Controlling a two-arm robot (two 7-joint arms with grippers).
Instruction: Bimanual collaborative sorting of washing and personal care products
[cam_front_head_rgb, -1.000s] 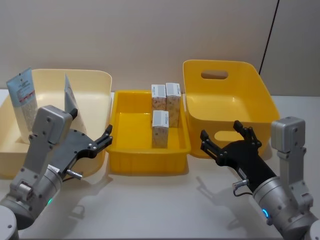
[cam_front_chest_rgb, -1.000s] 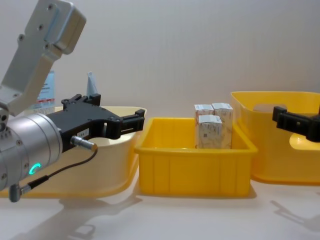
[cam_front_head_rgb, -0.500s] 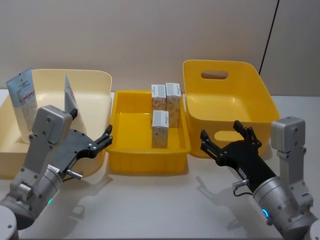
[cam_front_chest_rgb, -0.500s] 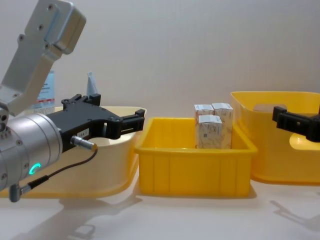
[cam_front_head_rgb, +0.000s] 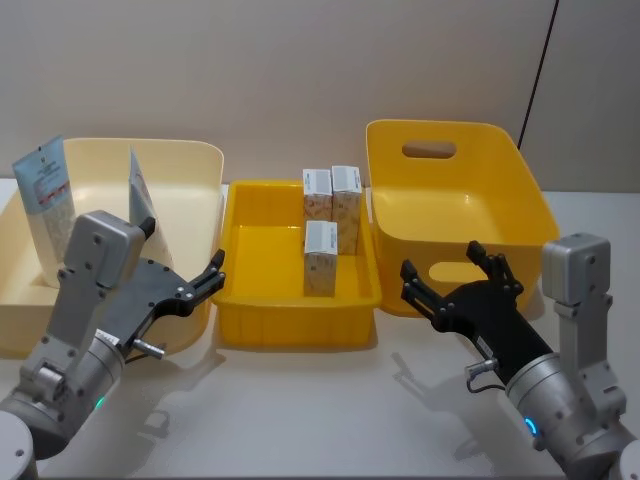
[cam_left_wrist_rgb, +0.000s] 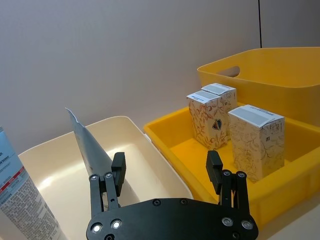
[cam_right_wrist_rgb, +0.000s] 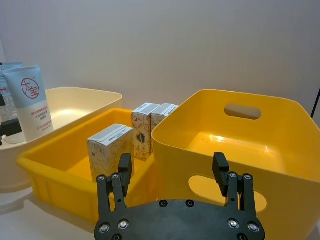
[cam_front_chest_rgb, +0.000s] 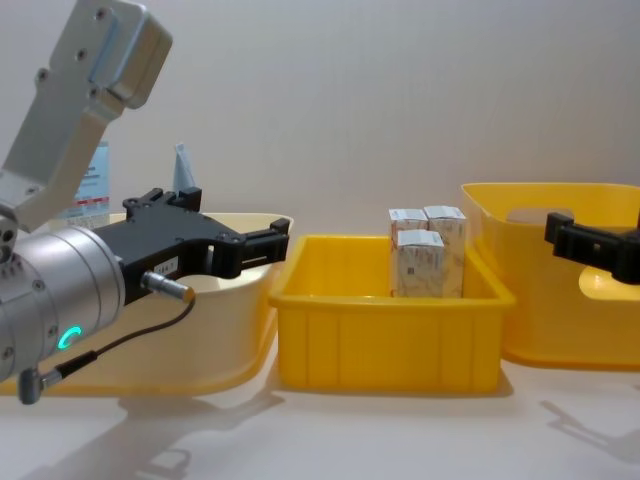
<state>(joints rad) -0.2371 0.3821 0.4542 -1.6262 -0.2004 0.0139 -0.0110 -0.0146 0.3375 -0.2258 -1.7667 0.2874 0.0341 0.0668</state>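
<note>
Left hand (cam_left_wrist_rgb: 166, 167) hangs released, jaws spread wide and gripping nothing, over the near corner of the cream plastic bin (cam_front_head_rgb: 190, 160). Right hand (cam_right_wrist_rgb: 172, 165) is likewise released and empty, low over the pale worktop (cam_front_head_rgb: 300, 400), with the deep yellow plastic bin with handle cut-outs (cam_front_head_rgb: 500, 180) straight ahead of it.

Between the two hands and forward of both sits the shallow yellow plastic tray (cam_front_head_rgb: 290, 325). It holds small white-beige cartons with orange pattern (cam_front_head_rgb: 321, 258): one closest to the hands, and a rear pair (cam_front_head_rgb: 347, 195) side by side behind it. Two light-blue and white squeeze tubes with red print (cam_front_head_rgb: 45, 200) lean in the cream bin, ahead of the left hand and to its outer side.

No grasp has begun, and both hands are at rest. The nearest carton (cam_right_wrist_rgb: 110, 150) seems the best pick. Come down from above, span its narrower faces, close squarely so it does not tip, and lift straight up.

The tray's front wall stands between either hand and the cartons. The deep bin's tall wall rises just beyond them on the right hand's side, so a low sweep would likely catch. The tray floor toward the left hand is bare, and the deep bin looks empty.
</note>
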